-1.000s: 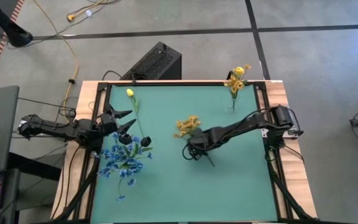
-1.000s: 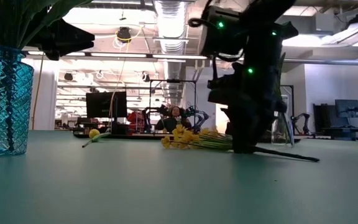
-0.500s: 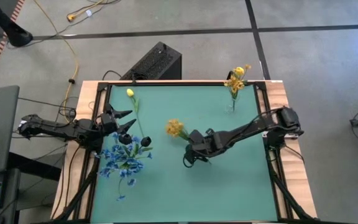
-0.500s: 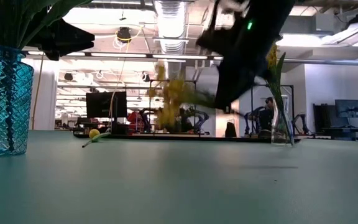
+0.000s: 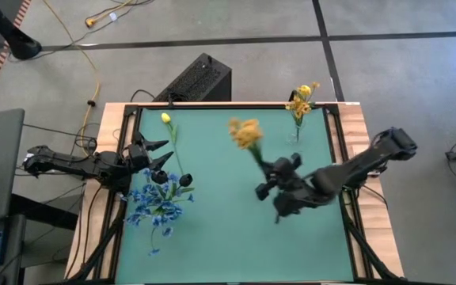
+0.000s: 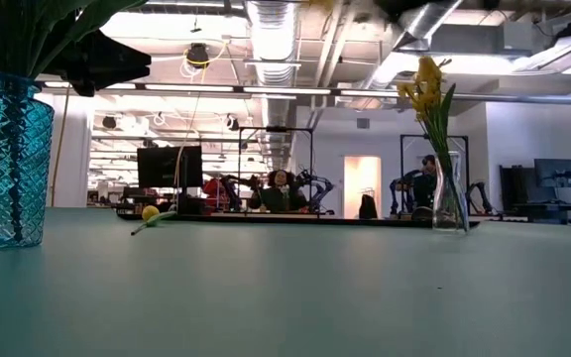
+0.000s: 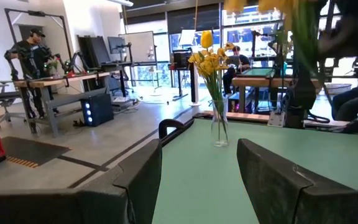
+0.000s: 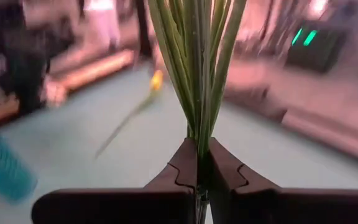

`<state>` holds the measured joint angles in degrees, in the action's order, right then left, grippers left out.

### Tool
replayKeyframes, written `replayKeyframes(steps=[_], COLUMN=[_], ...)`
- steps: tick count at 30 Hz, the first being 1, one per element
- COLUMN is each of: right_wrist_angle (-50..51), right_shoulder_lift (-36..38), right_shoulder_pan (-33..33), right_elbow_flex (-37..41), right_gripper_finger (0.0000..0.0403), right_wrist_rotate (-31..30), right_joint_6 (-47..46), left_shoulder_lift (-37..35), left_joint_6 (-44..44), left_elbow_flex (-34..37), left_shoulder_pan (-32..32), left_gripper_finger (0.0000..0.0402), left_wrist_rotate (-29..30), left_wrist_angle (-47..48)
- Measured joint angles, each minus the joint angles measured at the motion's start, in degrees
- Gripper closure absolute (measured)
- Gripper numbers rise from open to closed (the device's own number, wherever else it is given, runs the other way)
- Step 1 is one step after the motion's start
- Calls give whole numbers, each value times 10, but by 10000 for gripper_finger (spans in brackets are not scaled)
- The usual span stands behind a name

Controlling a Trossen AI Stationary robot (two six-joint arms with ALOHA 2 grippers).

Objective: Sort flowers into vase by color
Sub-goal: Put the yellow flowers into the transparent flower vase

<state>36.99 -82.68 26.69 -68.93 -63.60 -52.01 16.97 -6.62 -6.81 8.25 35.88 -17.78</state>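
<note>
Lifted off the mat since the earlier frame, the yellow flower bunch (image 5: 246, 133) is clamped by its stems in the closed right gripper (image 5: 278, 181), raised for carrying toward the clear vase (image 5: 294, 131) at the far right; the left gripper (image 5: 158, 155) is held open beside the blue flowers (image 5: 156, 207).

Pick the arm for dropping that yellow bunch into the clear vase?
Right. Its claw is shut on the yellow bunch, lifted off the table, close to the clear vase. The left claw waits open by the blue flowers.
</note>
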Motion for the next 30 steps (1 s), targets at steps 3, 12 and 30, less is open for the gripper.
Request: replayKeyframes(steps=[3, 12, 30], right_wrist_angle=[50, 304, 330], right_shoulder_lift=[40, 109, 106], right_shoulder_pan=[41, 55, -158], right_elbow_flex=[0, 7, 133], right_gripper_finger=[365, 365, 364], right_wrist_rotate=[-122, -266, -263], right_joint_6=[-17, -230, -352], left_shoulder_lift=[0, 0, 0], left_joint_6=[0, -2, -12], left_elbow_flex=[0, 0, 0], left_shoulder_pan=[0, 0, 0], left_gripper_finger=[203, 203, 203], left_wrist_rotate=[-1, -1, 0], left_wrist_angle=[0, -1, -1])
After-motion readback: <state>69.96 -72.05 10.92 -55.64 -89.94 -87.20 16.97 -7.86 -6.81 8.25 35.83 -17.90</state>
